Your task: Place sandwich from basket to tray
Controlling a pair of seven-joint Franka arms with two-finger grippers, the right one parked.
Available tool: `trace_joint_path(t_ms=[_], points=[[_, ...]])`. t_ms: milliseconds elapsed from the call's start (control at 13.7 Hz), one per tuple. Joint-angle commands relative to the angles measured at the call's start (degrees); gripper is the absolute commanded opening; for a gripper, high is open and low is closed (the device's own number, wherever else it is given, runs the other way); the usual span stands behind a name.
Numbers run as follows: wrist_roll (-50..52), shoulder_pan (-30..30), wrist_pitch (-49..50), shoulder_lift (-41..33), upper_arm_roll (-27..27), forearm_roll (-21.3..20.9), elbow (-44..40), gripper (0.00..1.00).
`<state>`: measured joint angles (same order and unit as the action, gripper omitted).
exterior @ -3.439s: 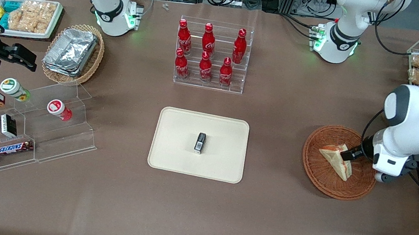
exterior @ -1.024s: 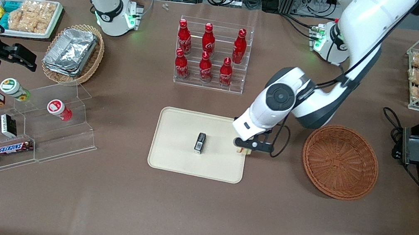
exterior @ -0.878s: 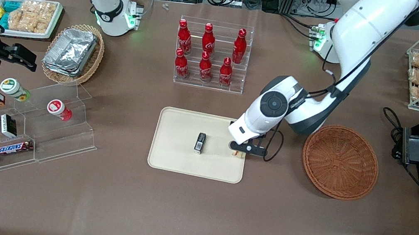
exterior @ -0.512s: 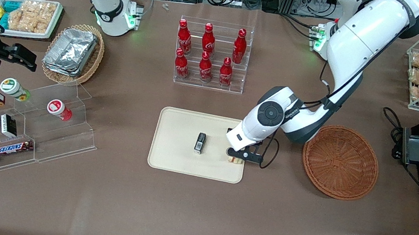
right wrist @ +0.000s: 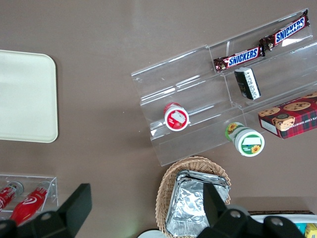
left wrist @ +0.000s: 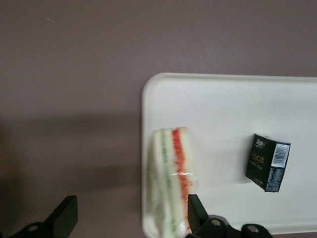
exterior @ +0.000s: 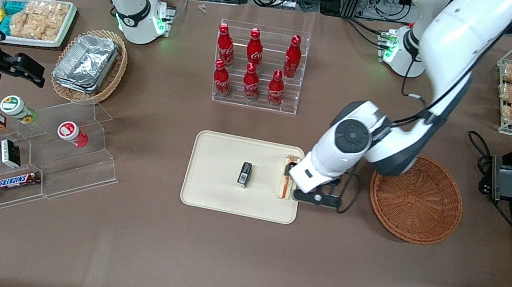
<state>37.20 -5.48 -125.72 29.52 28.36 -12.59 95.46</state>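
Released since half a second ago, the triangular white-bread sandwich with red and orange filling now stands on its edge on the cream-beige rectangular tray, at the tray's end nearest the round reddish-brown wicker basket. Beside it on the tray lies a small black box. Just above the sandwich hangs the left arm's black two-finger gripper, jaws spread wide and holding nothing.

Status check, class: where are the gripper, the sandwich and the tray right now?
Gripper open, above sandwich. Sandwich on tray, at its basket-side edge, beside small black box. Basket empty.
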Motion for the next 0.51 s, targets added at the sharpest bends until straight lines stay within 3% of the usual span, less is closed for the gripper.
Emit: trace_joint_path(t_ms=[0, 439], points=[[-1.7, 1.9, 10.5, -6.7, -0.1, 4.1, -2.8, 1.0], [-15.2, 12.7, 29.5, -17.5, 0.0, 12.0, -7.6, 1.0]])
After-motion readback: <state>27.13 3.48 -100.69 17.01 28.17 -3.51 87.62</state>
